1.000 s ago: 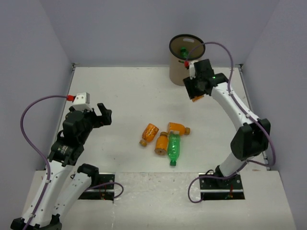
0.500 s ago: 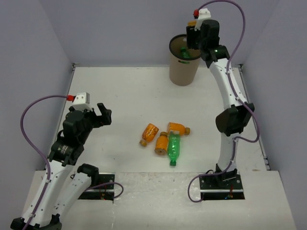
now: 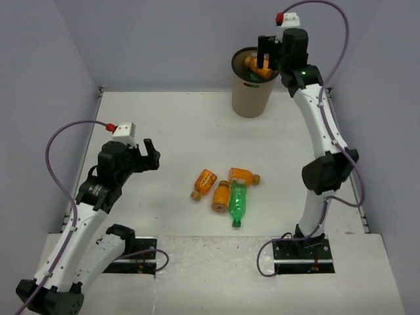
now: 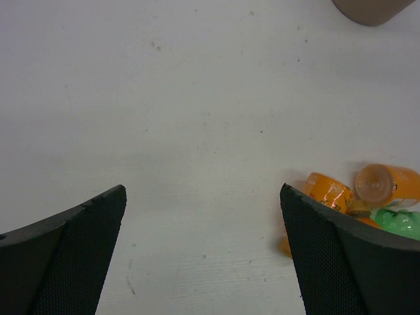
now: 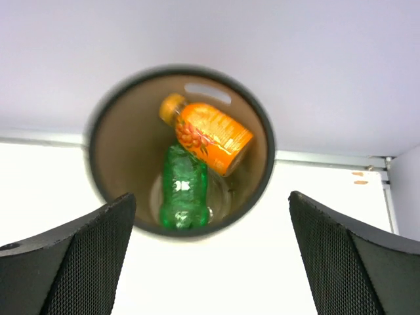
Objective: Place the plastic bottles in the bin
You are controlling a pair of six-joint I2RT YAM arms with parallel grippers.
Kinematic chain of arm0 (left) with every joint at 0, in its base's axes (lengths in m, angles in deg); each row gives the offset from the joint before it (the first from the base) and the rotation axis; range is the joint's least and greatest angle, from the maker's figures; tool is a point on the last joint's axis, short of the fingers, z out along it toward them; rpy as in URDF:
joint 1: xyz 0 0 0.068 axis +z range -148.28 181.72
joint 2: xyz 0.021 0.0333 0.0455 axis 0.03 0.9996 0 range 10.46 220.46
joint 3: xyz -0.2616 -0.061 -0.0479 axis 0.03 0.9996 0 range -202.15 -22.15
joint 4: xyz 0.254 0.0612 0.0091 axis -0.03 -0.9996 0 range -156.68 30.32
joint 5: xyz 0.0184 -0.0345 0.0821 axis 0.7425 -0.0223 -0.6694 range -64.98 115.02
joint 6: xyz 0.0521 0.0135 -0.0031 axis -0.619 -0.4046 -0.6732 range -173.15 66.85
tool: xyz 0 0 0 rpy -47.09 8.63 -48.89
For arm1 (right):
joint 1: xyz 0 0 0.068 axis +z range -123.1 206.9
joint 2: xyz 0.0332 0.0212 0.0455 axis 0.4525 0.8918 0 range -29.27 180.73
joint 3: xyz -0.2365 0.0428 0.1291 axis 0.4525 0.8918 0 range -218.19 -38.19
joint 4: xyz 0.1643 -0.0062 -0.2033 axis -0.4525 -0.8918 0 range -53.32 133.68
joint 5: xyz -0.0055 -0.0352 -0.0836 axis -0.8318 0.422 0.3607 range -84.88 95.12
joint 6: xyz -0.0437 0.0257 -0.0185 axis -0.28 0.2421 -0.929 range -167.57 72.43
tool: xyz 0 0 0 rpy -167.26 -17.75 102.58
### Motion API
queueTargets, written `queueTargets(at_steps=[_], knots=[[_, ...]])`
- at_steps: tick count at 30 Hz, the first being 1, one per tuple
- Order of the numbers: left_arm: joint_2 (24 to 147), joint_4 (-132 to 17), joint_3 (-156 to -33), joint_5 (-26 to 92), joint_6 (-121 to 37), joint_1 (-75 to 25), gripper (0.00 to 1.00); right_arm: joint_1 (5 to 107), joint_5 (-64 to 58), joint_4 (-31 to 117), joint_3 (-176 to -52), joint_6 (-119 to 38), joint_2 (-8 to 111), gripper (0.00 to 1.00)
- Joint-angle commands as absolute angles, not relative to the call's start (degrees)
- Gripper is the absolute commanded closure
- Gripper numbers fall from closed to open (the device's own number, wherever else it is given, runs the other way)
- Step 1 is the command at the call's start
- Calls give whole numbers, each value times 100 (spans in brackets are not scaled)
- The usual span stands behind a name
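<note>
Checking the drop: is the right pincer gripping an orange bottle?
No, the right pincer is open and empty; the orange bottle is inside the bin.

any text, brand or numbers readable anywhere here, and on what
No text can be read in any view.
Printed label on the orange bottle in the bin: too blurred to read.
Pale mark on the green bottle beside it: unreadable.
Labels on the loose bottles: too small to read.
</note>
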State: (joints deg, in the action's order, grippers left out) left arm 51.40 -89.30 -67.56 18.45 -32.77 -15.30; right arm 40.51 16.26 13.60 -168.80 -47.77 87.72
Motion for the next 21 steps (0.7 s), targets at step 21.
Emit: queueTargets(at_steps=[21], knots=[[9051, -7543, -6909, -583, -2274, -5813, 2, 4483, -1219, 2743, -8873, -2550, 1573, 1]])
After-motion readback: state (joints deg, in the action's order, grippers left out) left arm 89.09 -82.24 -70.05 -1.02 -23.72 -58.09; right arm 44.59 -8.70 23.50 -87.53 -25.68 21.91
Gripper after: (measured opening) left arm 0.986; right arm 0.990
